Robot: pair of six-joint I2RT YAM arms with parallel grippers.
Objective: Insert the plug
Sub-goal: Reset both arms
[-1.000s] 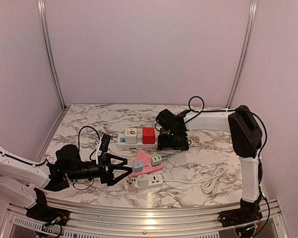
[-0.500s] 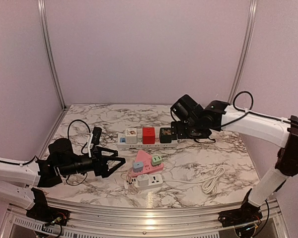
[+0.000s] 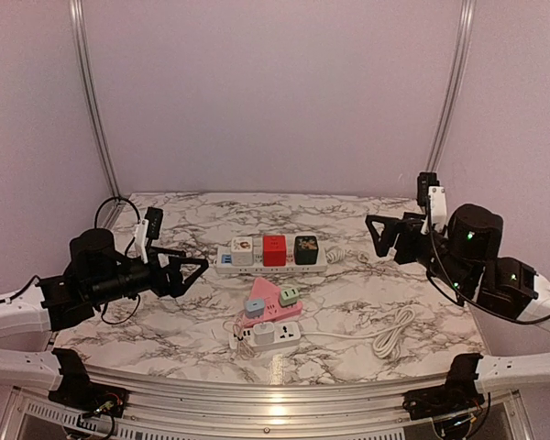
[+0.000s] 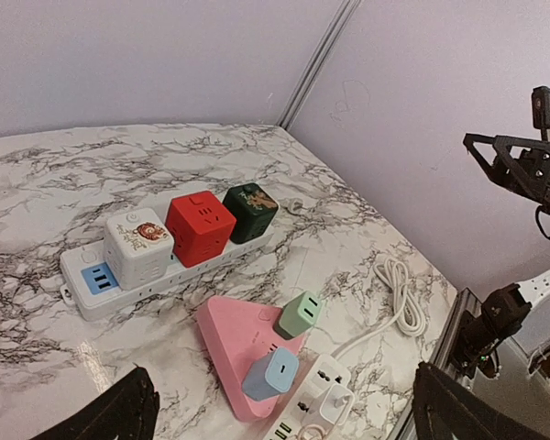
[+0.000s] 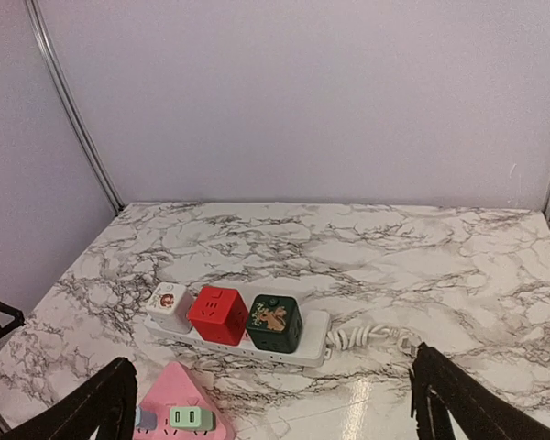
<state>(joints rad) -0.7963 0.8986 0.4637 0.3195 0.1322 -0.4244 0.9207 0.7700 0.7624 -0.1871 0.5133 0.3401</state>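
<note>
Left gripper (image 3: 194, 275) and right gripper (image 3: 376, 240) are hanging wide open and empty, either side of the strip (image 3: 270, 268). The green plug (image 3: 305, 248) is sitting rightmost on it. If only half-seated, it may be working loose.

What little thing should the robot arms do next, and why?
Probably just park both arms at rest. The dark green cube plug already sits on the long white power strip beside the red cube plug and white cube plug, no loose plug shows on the marble table, and the left gripper and right gripper hang open and empty.
</note>
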